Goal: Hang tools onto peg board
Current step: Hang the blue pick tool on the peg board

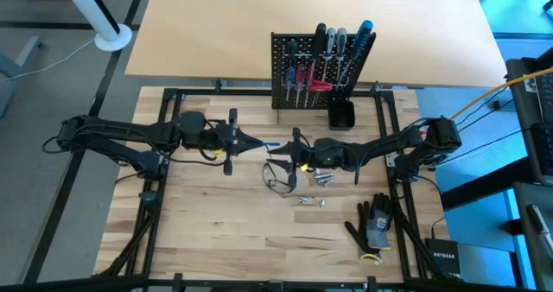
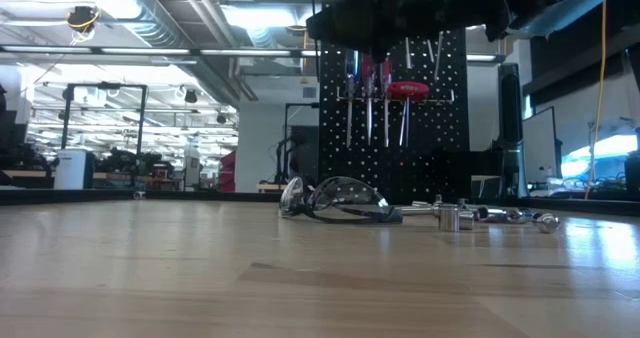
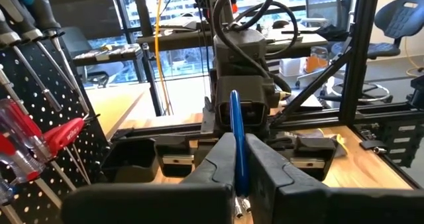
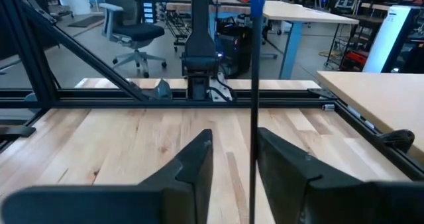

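Clamping a blue-handled screwdriver (image 3: 235, 128), left gripper (image 3: 240, 159).

Landmark: peg board (image 1: 321, 74), upright at the table's (image 1: 216, 231) far edge.
On the peg board: screwdrivers (image 1: 313, 72) hanging in a row.
Just right of its foot: small cup (image 1: 341, 116).
In front of it, mid-table: safety glasses (image 1: 280, 176); sockets (image 1: 322, 178) just right of them.
Front right of it: gloves (image 1: 373, 226).
Between board and glasses: left gripper (image 1: 259, 144) and right gripper (image 1: 296, 148), tips facing, a screwdriver (image 3: 236, 143) between them.
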